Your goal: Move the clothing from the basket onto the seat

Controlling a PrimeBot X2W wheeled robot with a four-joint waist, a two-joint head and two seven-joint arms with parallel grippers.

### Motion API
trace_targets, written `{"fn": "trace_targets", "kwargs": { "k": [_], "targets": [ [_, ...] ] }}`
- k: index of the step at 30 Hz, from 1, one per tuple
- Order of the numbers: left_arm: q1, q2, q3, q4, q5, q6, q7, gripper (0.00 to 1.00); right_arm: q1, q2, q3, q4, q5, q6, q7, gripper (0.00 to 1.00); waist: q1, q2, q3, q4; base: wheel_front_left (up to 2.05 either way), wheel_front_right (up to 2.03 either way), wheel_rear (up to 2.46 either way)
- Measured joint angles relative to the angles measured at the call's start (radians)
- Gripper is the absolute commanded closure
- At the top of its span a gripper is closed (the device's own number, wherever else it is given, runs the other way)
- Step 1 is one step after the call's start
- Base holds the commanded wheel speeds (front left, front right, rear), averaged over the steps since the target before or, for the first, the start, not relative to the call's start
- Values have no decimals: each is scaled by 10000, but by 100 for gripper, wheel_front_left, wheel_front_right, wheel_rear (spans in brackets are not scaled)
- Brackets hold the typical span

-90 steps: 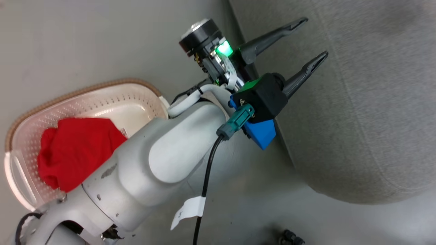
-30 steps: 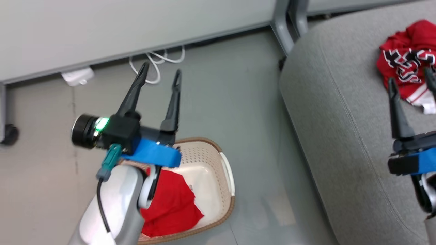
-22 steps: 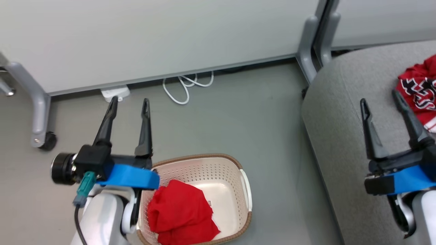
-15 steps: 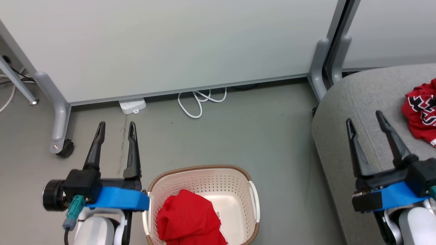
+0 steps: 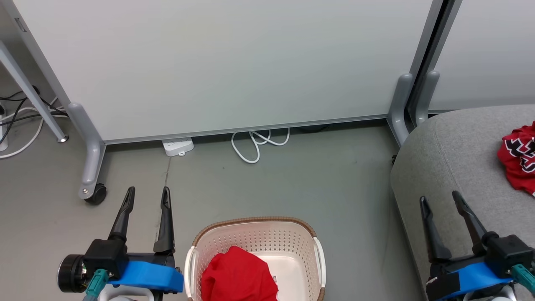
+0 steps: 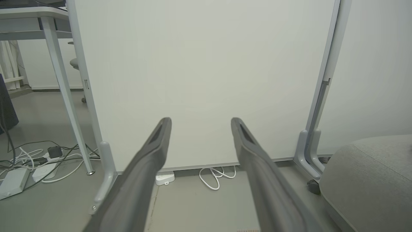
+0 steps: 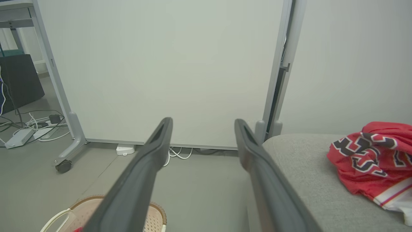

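A plain red garment (image 5: 239, 275) lies bunched in the cream perforated basket (image 5: 255, 234) with its brown rim, low in the middle of the head view. The red jersey with black-and-white lettering (image 5: 518, 161) (image 7: 370, 159) rests on the grey seat (image 5: 455, 154) (image 7: 305, 174) at the right. My left gripper (image 5: 148, 193) (image 6: 201, 120) hovers open and empty over the floor, left of the basket. Over the seat's near-left edge my right gripper (image 5: 441, 198) (image 7: 202, 121) is open too, with nothing between its fingers.
A pale partition panel (image 5: 234, 62) on grey wheeled feet (image 5: 90, 171) stands behind the basket. White cable loops (image 5: 255, 146) and a power strip (image 5: 177, 146) lie at its base. More cables (image 6: 35, 161) and a table leg (image 5: 31, 92) are at the far left.
The camera has swung from the seat and arm to face the partition. Both open grippers have dropped lower in the view, and the basket has shifted to the bottom middle.
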Motion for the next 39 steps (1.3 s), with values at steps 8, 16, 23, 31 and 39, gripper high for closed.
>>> {"fn": "trace_targets", "kwargs": {
  "k": [8, 16, 23, 31, 39],
  "targets": [
    [88, -31, 88, 96, 38, -73, 0, 0, 67, 90, 40, 255, -29, 0, 0, 0, 1, 0, -98, 20, 0, 0, 0],
    [81, -35, 8, 194, -2, -102, 0, 0, 26, 94, 136, 272, -29, 0, 0, 0, 1, 0, -61, -28, 0, 0, 0],
    [-917, 48, -679, 777, 433, -247, 0, 0, -452, -111, 399, 115, -27, 0, 2, 0, 1, 0, 359, -131, 0, 0, 0],
    [-3314, 1009, -2959, 2660, 443, -295, 0, 0, -1760, -460, 782, -433, -29, 0, 0, 0, 3, 0, 1735, -442, 0, 0, 0],
    [-5478, 1910, -5423, 5012, 98, -301, 0, 0, -3124, -719, 1034, -957, -10, 0, 2, 0, 5, 0, 3515, -1074, 0, 0, 0]
  ]
}}
